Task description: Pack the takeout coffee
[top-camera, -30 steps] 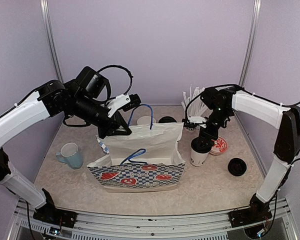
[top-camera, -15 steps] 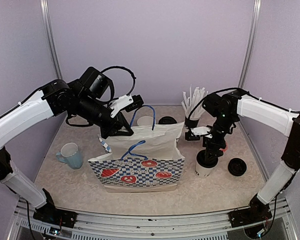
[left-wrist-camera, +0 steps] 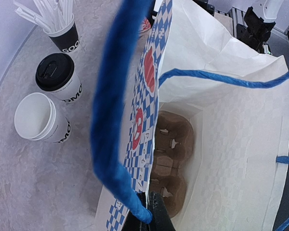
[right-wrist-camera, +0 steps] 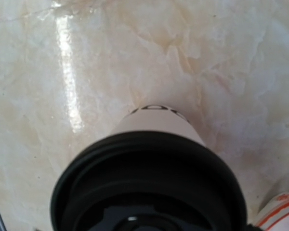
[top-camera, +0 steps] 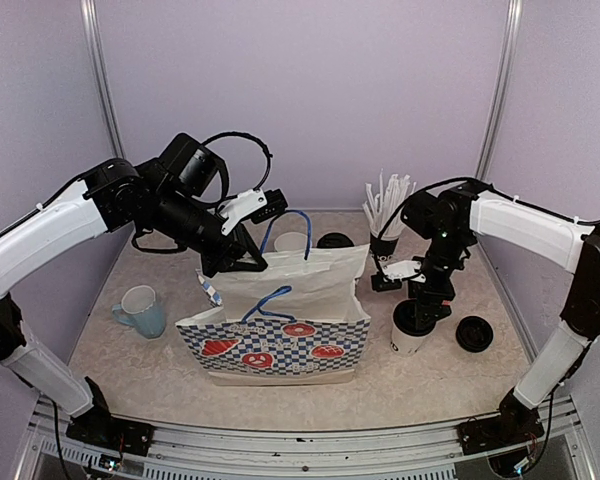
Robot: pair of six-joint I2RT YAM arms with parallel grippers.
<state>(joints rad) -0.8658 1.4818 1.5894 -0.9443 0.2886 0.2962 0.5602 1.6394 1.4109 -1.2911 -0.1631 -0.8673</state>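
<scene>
A lidded white cup point(top-camera: 408, 341) stands upright on the table to the right of the checked paper bag point(top-camera: 280, 350), just clear of its side wall. The right pincer point(top-camera: 418, 308) hangs directly over this cup, down at its black lid. In the wrist view the lid fills the lower frame with no fingers in sight, but the pincer is open, not grasping. The left pincer point(left-wrist-camera: 149, 214) is clenched on the bag's back rim by a blue handle, and a cardboard carrier point(left-wrist-camera: 168, 159) lies at the bottom of the bag. Behind the bag stand a second lidded cup point(left-wrist-camera: 58, 77) and an open cup point(left-wrist-camera: 36, 118), side by side. A loose black lid point(top-camera: 474, 333) lies farther right of the bag.
</scene>
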